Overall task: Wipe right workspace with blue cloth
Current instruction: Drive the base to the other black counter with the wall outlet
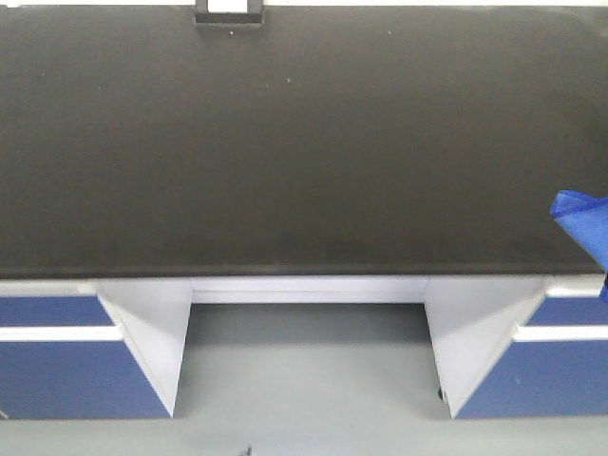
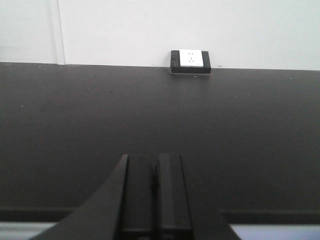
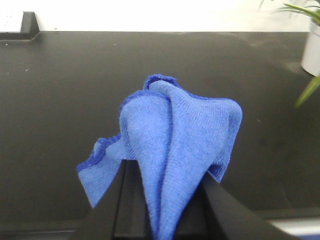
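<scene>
Fingers (image 3: 112, 210) of the right gripper (image 3: 165, 175) are clamping down on the blue cloth (image 3: 185, 125), and the rag is bunching up between them in a soft wrinkled peak, one corner flopping out to the left. It is hanging over the black benchtop (image 3: 65, 90), and from the wrist view I cannot tell whether any of it is touching the surface. In the front view the cloth (image 1: 579, 223) is peeking in at the far right edge of the frame, over the front right part of the benchtop (image 1: 285, 142) near its front lip; the gripper itself is sitting out of that frame. The left gripper (image 2: 155, 165) is showing its two fingers (image 2: 140, 190) pressed flat together, only a thin seam between them and nothing in their grasp, hovering near the front edge of the bench and pointing toward the back. At the back edge the small black box (image 2: 190, 61) with the white face is sitting against the white wall (image 2: 150, 25), well apart from both grippers. A green plant (image 3: 300, 10) in a white pot (image 3: 313, 50) is standing at the far right rear of the bench. Below the benchtop, blue drawer fronts (image 1: 57, 380) are flanking an open knee space
</scene>
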Tool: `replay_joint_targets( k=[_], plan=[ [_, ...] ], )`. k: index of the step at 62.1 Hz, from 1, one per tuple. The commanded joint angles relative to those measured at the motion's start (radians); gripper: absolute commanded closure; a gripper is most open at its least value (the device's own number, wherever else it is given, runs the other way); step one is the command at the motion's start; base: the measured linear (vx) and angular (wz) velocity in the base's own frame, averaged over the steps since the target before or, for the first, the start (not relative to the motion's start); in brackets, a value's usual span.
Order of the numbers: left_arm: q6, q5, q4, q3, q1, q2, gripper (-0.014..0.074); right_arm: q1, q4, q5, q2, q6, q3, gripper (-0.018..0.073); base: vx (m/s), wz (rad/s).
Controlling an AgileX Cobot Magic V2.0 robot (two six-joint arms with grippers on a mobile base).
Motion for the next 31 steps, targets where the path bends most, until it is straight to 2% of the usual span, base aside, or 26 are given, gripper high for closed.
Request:
replay_joint_targets(
  k=[1,31],
  plan=[
    [-0.008,-0.080,0.001,0.031,0.005,-0.016,0.0602,-0.002,-0.011,-0.080,0.003,-0.002,-0.031,0.0567,0.34,0.07],
    [-0.008,-0.080,0.001,0.031,0.005,-0.016,0.0602,-0.002,-0.011,-0.080,0.003,-0.002,-0.031,0.0567,0.28,0.04]
  ],
)
